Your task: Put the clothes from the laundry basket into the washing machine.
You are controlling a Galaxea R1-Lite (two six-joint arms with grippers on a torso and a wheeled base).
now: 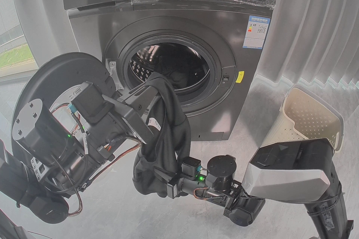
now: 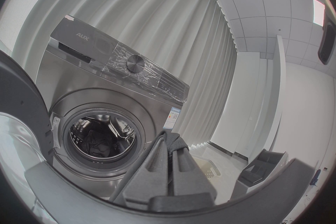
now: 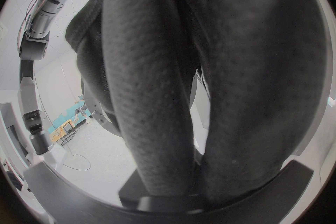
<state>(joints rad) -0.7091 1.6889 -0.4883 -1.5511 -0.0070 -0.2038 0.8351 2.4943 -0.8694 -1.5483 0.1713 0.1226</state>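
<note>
The left gripper is clamped tight on a black garment at the open mouth of the washing machine — the cloth hangs down onto the right gripper, whose grip cannot be told.

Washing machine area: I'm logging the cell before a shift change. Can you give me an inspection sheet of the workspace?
Surface: pale floor.
Job's things: washing machine, door open; dark garment hangs before the drum; laundry basket on the right.
Clutter: nothing seen.
Grippers: left gripper shut on the garment's top; right gripper at its lower end.
Cables: wires along the left wrist.
Surroundings: curtain behind.
</note>
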